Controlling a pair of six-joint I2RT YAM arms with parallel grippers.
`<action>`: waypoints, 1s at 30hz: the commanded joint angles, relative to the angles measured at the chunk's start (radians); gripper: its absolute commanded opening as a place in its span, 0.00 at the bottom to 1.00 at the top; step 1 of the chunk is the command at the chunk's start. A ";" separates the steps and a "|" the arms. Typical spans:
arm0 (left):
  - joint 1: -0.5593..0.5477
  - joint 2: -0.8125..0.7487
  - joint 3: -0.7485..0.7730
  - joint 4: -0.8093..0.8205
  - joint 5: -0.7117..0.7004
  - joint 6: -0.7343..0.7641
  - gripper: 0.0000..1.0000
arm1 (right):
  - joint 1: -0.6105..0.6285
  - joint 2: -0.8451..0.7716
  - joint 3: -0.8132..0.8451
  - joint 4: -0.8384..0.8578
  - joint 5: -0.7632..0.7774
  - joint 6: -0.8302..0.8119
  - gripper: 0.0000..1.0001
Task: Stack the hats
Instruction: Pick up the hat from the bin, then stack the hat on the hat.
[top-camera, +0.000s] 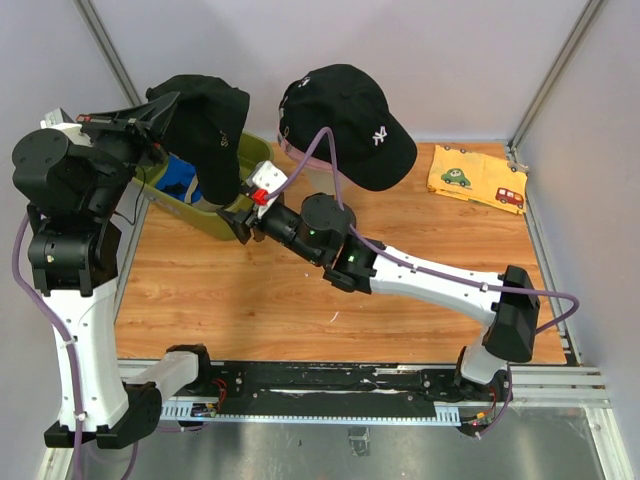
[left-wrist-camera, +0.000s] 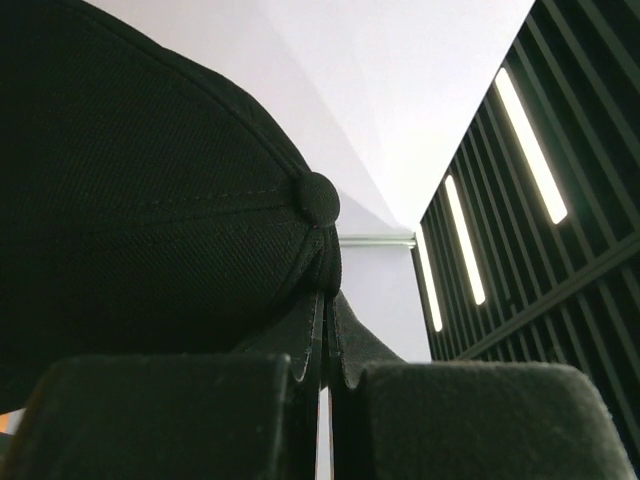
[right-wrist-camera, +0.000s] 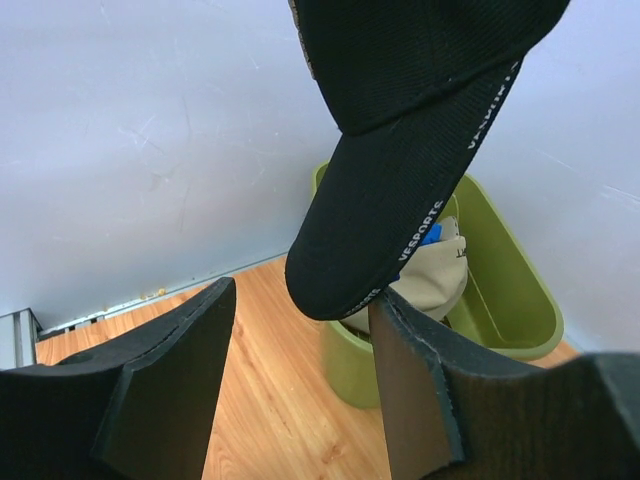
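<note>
So the left gripper (left-wrist-camera: 322, 360) is up in the upper left of the overhead frame with its jaws pressed together on the fabric of a black cap (top-camera: 205, 125). On the left wrist cam you can see it's pinching a fold right below the little button on the crown. The cap dangles brim-down over the green bin (right-wrist-camera: 510, 300), which sits at the upper left of the worktop (top-camera: 300, 300). The right gripper (right-wrist-camera: 303, 300) is reaching across toward that same spot, with its jaws spread and nothing pinched. On its wrist cam the brim, with white lettering along the edge, hangs down to just above the gap between the two fingers, closer to the one on the right of the frame; can't tell if it's actually touching. Inside the bin there's a beige cap (right-wrist-camera: 430, 280), and a blue cap (top-camera: 180, 180) peeking out too. A second black cap (top-camera: 350, 115) with a small white logo sits up high in the top middle of the overhead view, just right of the bin. Over in the upper right corner a yellow cloth (top-camera: 478, 178) with little cars on it lies flat on the wood.
</note>
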 joint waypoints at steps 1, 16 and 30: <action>0.008 -0.009 0.026 0.037 0.059 -0.041 0.00 | 0.014 0.023 0.039 0.078 0.002 -0.006 0.57; 0.007 -0.013 0.080 0.028 0.124 -0.090 0.01 | 0.014 0.079 0.081 0.157 0.046 0.004 0.53; 0.007 -0.021 -0.007 0.145 0.040 -0.098 0.00 | 0.005 -0.022 0.058 0.086 -0.014 0.129 0.06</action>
